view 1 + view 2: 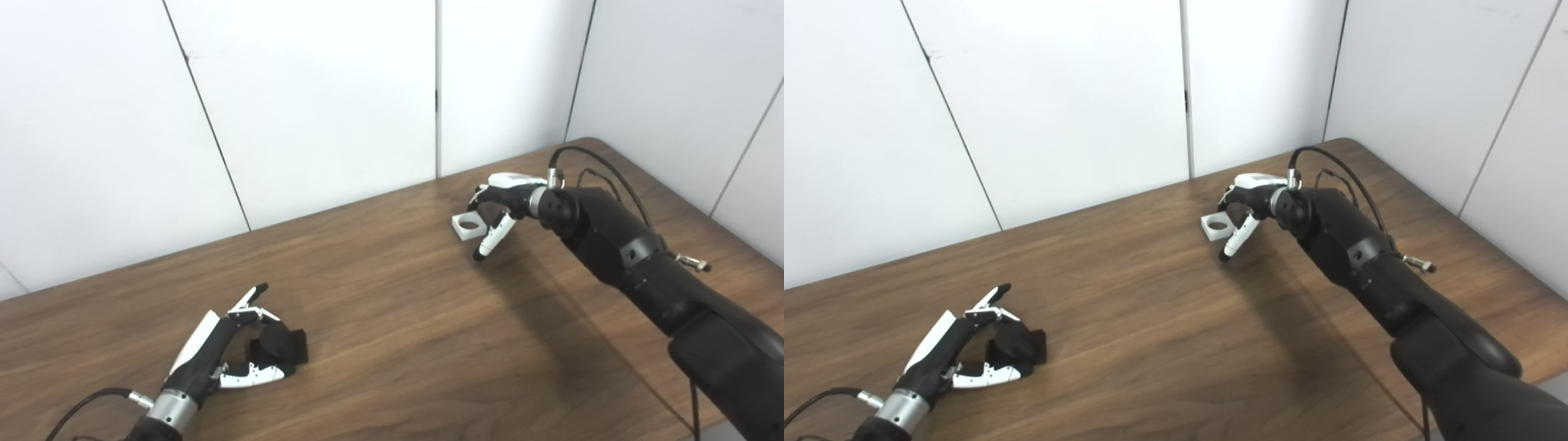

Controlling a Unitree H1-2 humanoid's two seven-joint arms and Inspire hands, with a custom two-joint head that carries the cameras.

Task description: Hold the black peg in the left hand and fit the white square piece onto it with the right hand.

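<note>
The black peg [280, 345] lies on the wooden table [392, 331] at the near left. My left hand [211, 352] is around it, with its fingers [252, 300] above the peg and its thumb along the peg's near side. The white square piece [468, 225], with a round hole in it, sits on the table at the far right. My right hand [507, 195] is at its right edge, fingers curled over its far corner and thumb pointing down past its near side. I cannot see a firm hold on it.
White wall panels [318, 104] stand close behind the table's far edge. The table's rounded far right corner [591, 142] is just behind the right hand. A cable loops over the right wrist [603, 165].
</note>
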